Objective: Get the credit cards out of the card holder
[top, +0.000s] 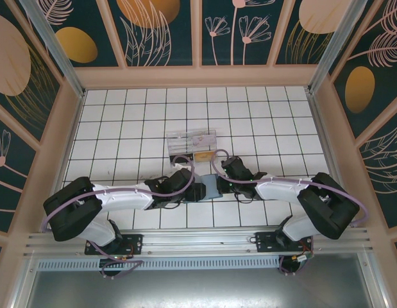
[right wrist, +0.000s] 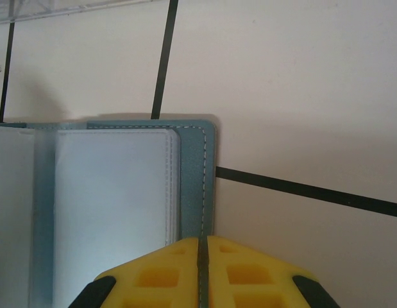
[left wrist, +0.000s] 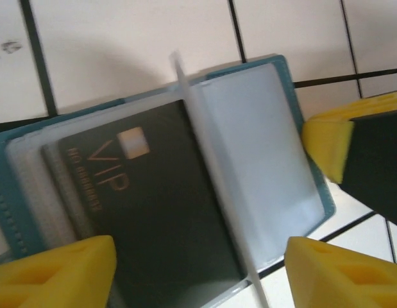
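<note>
The card holder [top: 211, 187] lies open on the white tiles between my two grippers. In the left wrist view its teal cover [left wrist: 11, 192] frames clear sleeves. One sleeve holds a dark credit card [left wrist: 153, 212] printed VIP with a gold chip, and another sleeve stands up on edge. My left gripper [left wrist: 198, 273] is open, its yellow fingertips [left wrist: 63, 269] spread wide over the card, nothing pinched. My right gripper [right wrist: 202, 247] is shut on the right edge of the holder's cover [right wrist: 198, 173]. Its yellow finger [left wrist: 326, 144] shows beside the holder.
A clear plastic compartment box [top: 190, 142] stands just beyond the holder, with a tan flat piece [top: 204, 156] at its front. Wooden rails and patterned walls fence the tiled table [top: 121, 115]. Both arms reach in from the near edge.
</note>
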You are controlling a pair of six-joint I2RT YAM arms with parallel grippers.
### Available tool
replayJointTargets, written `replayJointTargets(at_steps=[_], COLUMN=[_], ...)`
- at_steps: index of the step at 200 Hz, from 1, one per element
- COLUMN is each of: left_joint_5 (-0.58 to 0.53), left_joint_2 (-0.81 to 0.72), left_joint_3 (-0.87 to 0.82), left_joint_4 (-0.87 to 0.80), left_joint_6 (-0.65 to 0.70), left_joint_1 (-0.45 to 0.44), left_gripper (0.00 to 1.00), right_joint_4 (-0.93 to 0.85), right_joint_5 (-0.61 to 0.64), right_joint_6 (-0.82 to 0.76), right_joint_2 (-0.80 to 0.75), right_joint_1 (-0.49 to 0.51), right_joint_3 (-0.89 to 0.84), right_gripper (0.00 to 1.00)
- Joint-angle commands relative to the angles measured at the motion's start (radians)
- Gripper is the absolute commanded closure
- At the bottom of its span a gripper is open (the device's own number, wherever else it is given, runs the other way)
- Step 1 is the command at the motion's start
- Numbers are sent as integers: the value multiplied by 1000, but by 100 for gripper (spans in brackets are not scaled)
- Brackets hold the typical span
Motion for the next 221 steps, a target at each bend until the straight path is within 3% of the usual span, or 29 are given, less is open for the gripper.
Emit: replayJointTargets(at_steps=[1, 26, 127, 164, 221], left_joint_5=[35, 41, 144, 207, 222], left_joint_2=[15, 4, 16, 88, 83], left_joint_3=[-13, -20, 46, 88, 88], left_joint_4=[59, 71, 222, 270, 300], left_joint_6=[13, 16, 79, 76, 85], left_joint_1=[-1, -1, 0, -1, -1], left_gripper=[23, 2, 5, 6, 4], right_joint_4=[-5, -9, 6, 60, 85], right_joint_5=[4, 6, 47, 0, -37], right_joint_6=[18, 17, 63, 86, 87], right_joint_2=[26, 26, -23, -115, -103], right_joint_1=[15, 15, 9, -28, -36], right_joint_3=[16, 17, -14, -74, -83], right_gripper=[87, 87, 87, 86, 86])
